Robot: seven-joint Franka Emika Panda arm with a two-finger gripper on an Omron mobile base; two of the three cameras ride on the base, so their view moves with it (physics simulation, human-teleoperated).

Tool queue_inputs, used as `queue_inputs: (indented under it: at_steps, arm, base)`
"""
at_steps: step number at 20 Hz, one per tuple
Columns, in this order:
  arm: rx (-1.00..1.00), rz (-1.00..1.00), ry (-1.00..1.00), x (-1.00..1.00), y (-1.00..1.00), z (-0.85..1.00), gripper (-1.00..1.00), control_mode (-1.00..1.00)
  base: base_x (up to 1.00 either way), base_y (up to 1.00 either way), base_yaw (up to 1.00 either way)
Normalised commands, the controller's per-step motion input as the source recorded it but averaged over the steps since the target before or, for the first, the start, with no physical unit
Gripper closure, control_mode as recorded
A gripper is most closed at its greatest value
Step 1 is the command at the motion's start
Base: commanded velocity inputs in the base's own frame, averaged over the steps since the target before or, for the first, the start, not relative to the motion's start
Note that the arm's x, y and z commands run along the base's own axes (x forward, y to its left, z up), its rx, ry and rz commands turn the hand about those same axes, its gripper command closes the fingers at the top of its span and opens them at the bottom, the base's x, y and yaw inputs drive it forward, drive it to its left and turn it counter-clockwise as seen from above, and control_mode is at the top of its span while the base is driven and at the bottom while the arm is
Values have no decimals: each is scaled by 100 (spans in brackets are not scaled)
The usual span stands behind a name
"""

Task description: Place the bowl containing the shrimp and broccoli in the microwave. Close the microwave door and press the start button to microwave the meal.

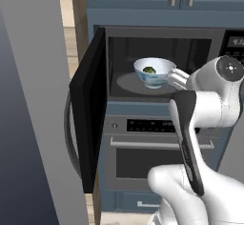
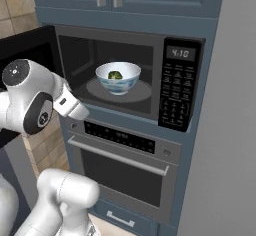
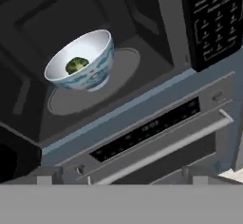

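Fingers [image 1: 175, 77]: we hold them spread wide, gripping nothing, just outside the microwave's [image 2: 150, 75] lower front lip.

Bowl [image 2: 118, 77]: just ahead of the fingers, resting upright on the round turntable [image 2: 142, 94] inside the cavity; broccoli [image 2: 115, 75] visible within, shrimp not made out.

Microwave door [image 1: 88, 109]: swung fully open, off to the left of the fingers, its long edge vertical. We judge closing it comes next, so we must reach left round its outer face.
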Motion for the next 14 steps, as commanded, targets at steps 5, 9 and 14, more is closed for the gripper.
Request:
queue_inputs:
  at_steps: [5, 9, 14]
  arm:
    - [-61, 34, 1, -100, 64, 1, -100, -100]
    - [-58, 29, 0, -100, 36, 0, -100, -100]
    - [-57, 22, 4, -100, 18, 0, -100, -100]
  base:
    - [0, 0, 0]
    - [0, 0, 0]
    - [0, 0, 0]
